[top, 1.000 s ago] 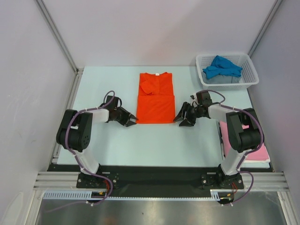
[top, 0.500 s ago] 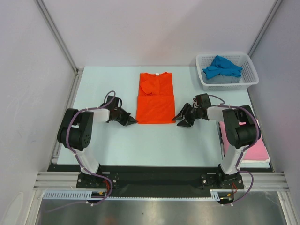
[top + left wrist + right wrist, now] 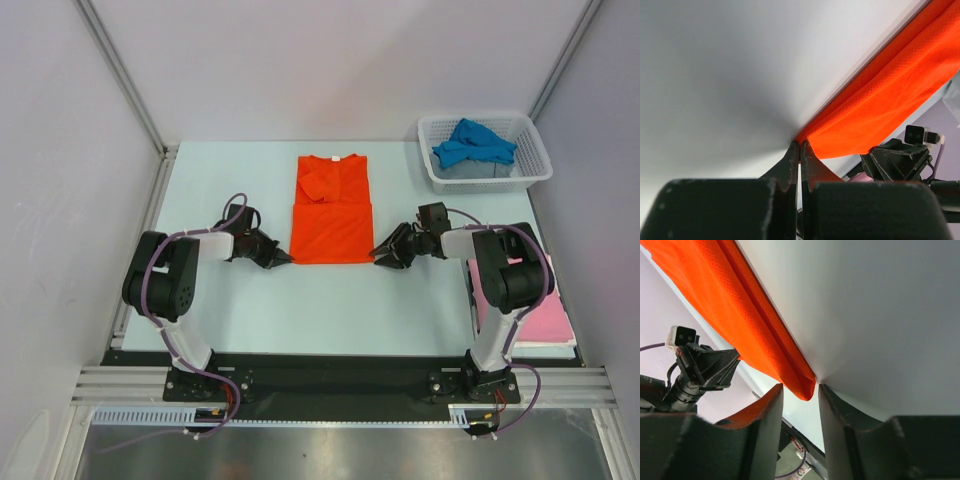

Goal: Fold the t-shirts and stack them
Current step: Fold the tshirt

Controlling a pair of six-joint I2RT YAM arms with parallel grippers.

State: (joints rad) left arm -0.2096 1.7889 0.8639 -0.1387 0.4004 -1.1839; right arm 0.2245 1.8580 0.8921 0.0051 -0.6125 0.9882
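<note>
Near edge, right side: pink t-shirt (image 3: pixel 552 322) lies flat on the tabletop (image 3: pixel 330 300), partly hidden behind the right arm. I can't make out its fold from here.

Mid-tabletop: both arms are low and reach inward to the near hem of the orange-red t-shirt (image 3: pixel 332 215).
- Left end effector (image 3: pixel 285 258): the left wrist view shows its fingers (image 3: pixel 790 165) pressed together with only a thin slit between them, tips pinching the shirt's near-left corner (image 3: pixel 875 105).
- Right end effector (image 3: pixel 380 256): the right wrist view shows its fingers (image 3: pixel 767 415) apart, straddling the near-right corner (image 3: pixel 740 315) without gripping it. The cloth tip sits in the gap.

The orange-red shirt is flat and folded into a narrow rectangle, collar at the far end. One sleeve is tucked over the front on the left.

Far right corner: white mesh basket (image 3: pixel 490 178) with the blue t-shirt (image 3: pixel 472 142) bunched up inside, well apart from both arms.
</note>
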